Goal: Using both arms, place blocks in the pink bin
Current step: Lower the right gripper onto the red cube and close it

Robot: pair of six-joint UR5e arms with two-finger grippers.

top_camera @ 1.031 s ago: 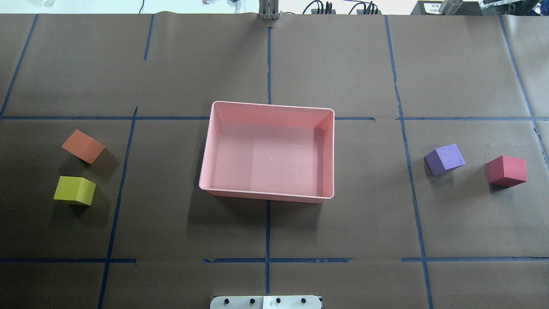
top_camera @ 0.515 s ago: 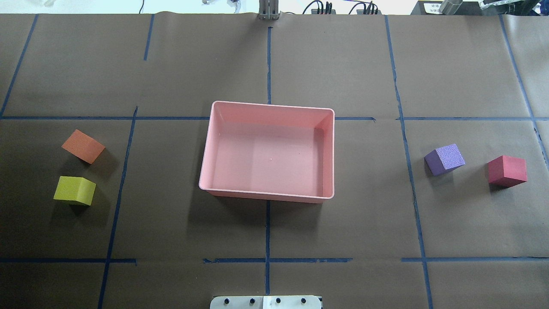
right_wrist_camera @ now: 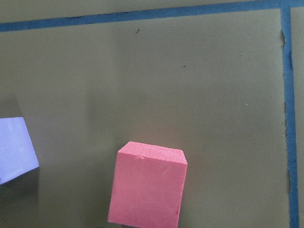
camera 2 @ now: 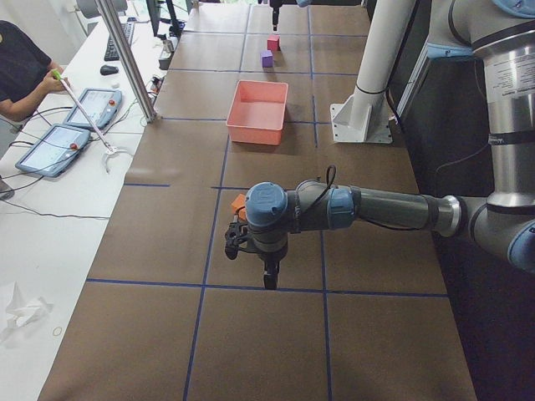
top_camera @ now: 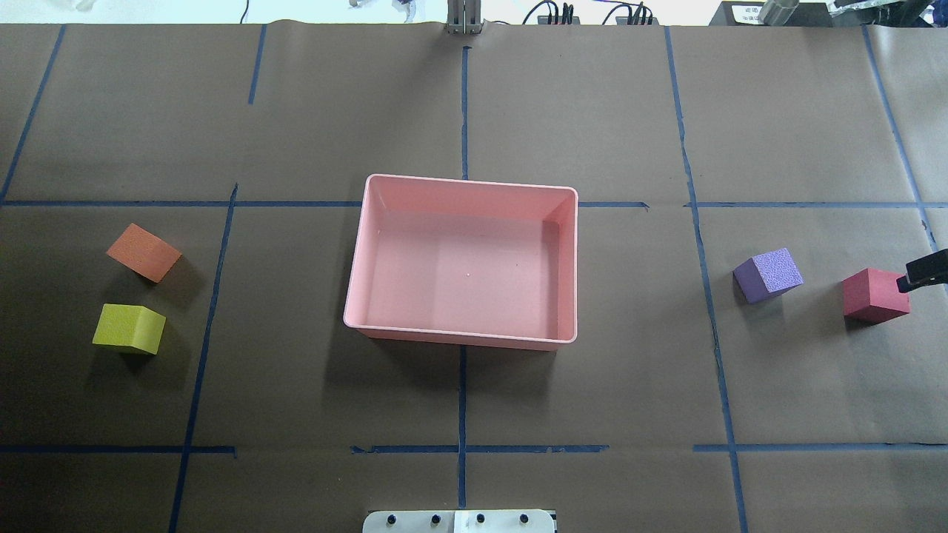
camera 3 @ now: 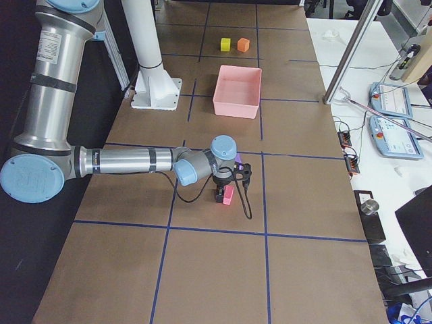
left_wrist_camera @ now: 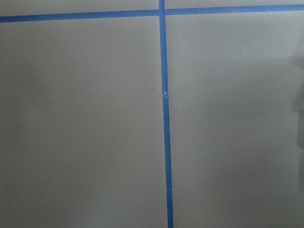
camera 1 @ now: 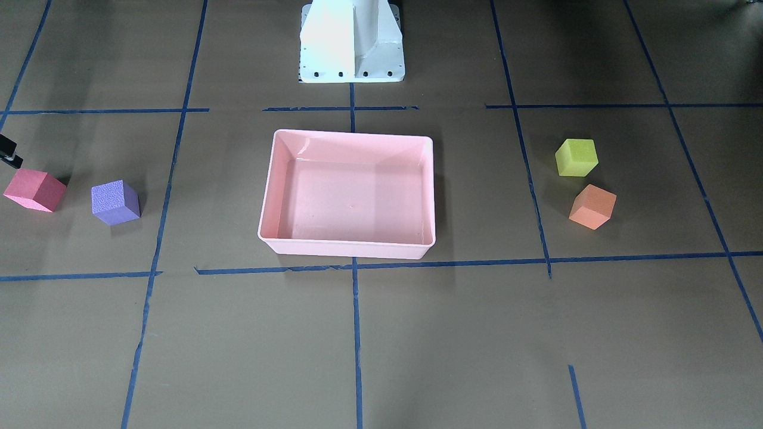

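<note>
The pink bin (top_camera: 359,259) stands mid-table with nothing in it; it also shows in the front view (camera 1: 267,196). The orange block (top_camera: 144,252) and the yellow-green block (top_camera: 129,328) lie to its left, the purple block (top_camera: 768,275) and the red-pink block (top_camera: 875,295) to its right. My right gripper (top_camera: 922,272) shows only as a black tip at the view's right edge, just beside and above the red-pink block (right_wrist_camera: 147,190); I cannot tell whether it is open. My left gripper (camera 2: 269,276) hangs high over bare paper near the orange block (camera 2: 238,202); its state cannot be told.
Brown paper with blue tape lines (top_camera: 463,400) covers the table. The white pedestal base (camera 1: 351,42) stands on the robot's side of the bin. An operator (camera 2: 21,63) with tablets sits at a side desk beyond a metal post (camera 2: 125,58).
The black tip of my right gripper has come into the overhead view at the right edge, next to the red-pink block. The blocks and the bin have not moved.
</note>
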